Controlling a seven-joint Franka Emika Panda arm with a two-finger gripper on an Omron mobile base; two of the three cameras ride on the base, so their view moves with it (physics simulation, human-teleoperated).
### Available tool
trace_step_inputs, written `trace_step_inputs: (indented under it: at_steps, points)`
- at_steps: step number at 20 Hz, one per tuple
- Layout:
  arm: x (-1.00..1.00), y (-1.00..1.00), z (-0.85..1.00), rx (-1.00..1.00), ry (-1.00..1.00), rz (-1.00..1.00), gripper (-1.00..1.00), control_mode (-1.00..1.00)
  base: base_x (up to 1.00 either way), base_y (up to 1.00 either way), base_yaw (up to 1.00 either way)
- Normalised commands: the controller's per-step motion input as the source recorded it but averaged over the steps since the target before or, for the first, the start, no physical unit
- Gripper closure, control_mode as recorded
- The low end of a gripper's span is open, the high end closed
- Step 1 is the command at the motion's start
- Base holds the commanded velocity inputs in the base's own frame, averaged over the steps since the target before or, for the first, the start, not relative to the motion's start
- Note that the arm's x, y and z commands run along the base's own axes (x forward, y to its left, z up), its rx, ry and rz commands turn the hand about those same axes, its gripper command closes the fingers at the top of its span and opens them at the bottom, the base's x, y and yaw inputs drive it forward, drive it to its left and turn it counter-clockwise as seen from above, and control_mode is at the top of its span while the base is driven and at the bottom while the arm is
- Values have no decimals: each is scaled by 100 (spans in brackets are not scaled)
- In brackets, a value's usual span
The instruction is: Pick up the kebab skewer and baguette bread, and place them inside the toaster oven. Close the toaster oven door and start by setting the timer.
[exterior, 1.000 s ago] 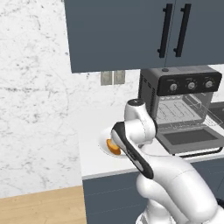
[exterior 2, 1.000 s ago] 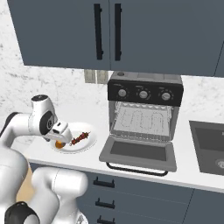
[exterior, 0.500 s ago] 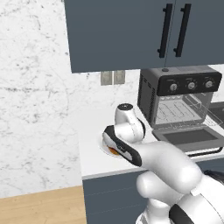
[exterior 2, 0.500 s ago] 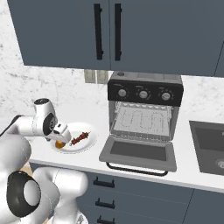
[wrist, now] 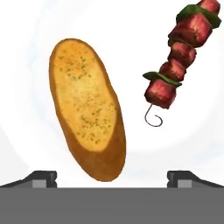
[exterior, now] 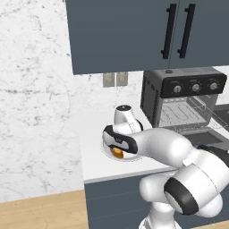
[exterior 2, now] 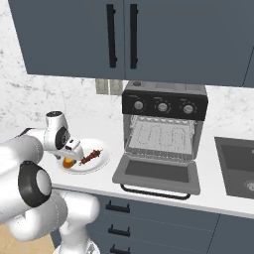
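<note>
The baguette bread [wrist: 87, 107] lies golden-orange on a white plate [wrist: 26, 109], its near end reaching between my wide-apart fingertips [wrist: 43, 177]. To its right lies the kebab skewer [wrist: 179, 52], reddish meat chunks on a thin stick with a hooked end. My gripper [wrist: 111, 178] is open and hovers just above the bread. In the right base view the gripper [exterior 2: 72, 153] hangs over the plate [exterior 2: 94, 163], with the bread [exterior 2: 67, 162] and skewer [exterior 2: 91, 157] under it. The toaster oven [exterior 2: 163, 126] stands to the right, its door [exterior 2: 158, 173] dropped open. In the left base view my arm hides the skewer.
Dark blue wall cabinets [exterior 2: 124, 37] hang above the counter. A sink [exterior 2: 238, 166] lies to the right of the oven. The white counter [exterior: 96, 154] ends at a marble wall on the left. Drawer fronts [exterior 2: 119, 218] run below the counter edge.
My arm has swung lower and nearer over the plate, bringing the open gripper down toward the bread. The bread, skewer and oven have not moved.
</note>
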Motion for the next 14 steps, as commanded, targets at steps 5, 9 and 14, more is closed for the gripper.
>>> trace_step_inputs:
  at_steps: [5, 9, 14]
  points:
    - [28, 0, -23, 2, 5, 0, -100, -100, 0, 0, 0]
    - [14, 7, -24, 3, 1, 0, -100, -100, 0, 0, 0]
    - [1, 6, -24, 2, 0, 0, -100, -100, 0, 0, 0]
